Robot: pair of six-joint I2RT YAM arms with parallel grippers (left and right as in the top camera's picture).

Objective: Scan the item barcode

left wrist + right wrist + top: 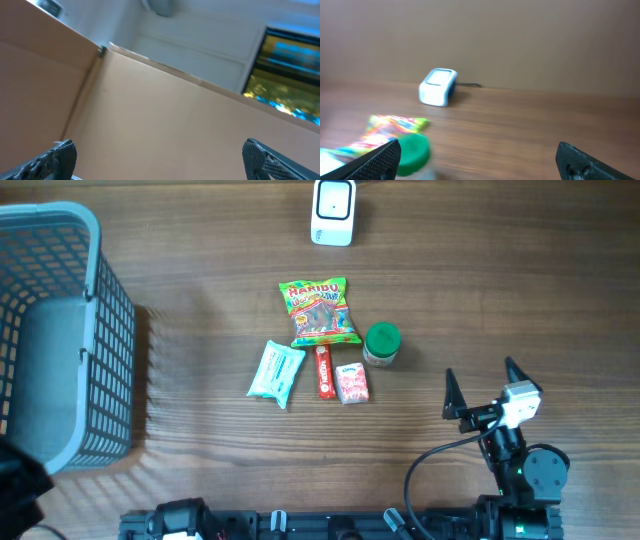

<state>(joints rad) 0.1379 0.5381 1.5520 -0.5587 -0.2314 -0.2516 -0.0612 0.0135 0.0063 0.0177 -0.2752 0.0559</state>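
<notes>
Right gripper [482, 380]: lower than the left one, raised over the near-right table [200, 290]. Jaws spread wide, nothing between them.
Left gripper [159, 147]: fingers far apart and empty. Its camera looks up at a wall, away from the work.
Items: Haribo bag [318, 311], green-lidded jar [382, 343], white-teal pack [276, 372], red stick [323, 371] and pink box [352, 383]. They are grouped mid-table, just left of the right gripper, and none is touched.
Scanner [333, 211]: white unit at the far edge, well apart from the group.
Basket [90, 240]: grey, at the left edge.
Progress: at the start, by my reading, as no item is grasped or at the scanner.
Remaining: choose an item, grip it, carry it to the scanner and present its barcode. I cannot tell which item goes first.
</notes>
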